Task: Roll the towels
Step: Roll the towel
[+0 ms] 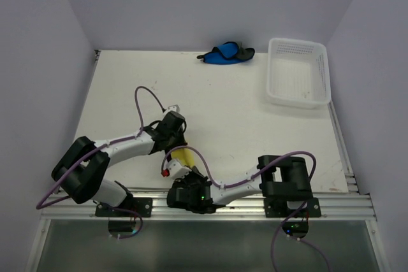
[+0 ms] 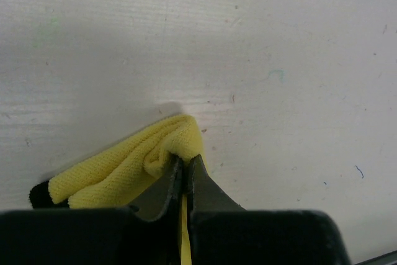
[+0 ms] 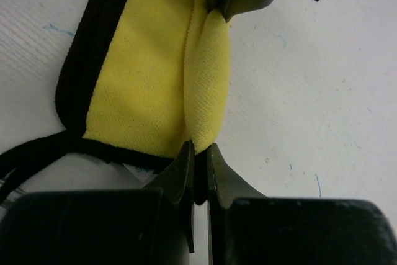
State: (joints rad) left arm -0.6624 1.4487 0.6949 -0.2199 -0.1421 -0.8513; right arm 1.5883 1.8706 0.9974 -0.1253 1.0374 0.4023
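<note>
Right wrist view: pinching one end of yellow towel (image 3: 149,72) with right gripper (image 3: 200,151), other end with left gripper (image 2: 184,164). Might slip loose and unroll if tugged too hard.

So the yellow towel (image 1: 183,156) is at the near side, a bit left of centre, and you can barely see it from above. Up close it's bright yellow with a fine knit texture, dark edging round a rounded corner, and its black corner loop trailing off to one side. It lies mostly flat with one long edge folded over into a soft ridge, pinched at both ends of that fold. The blue towel (image 1: 224,53) sits way at the far edge, slightly right of centre, scrunched into a loose heap with its dark trim showing.
</note>
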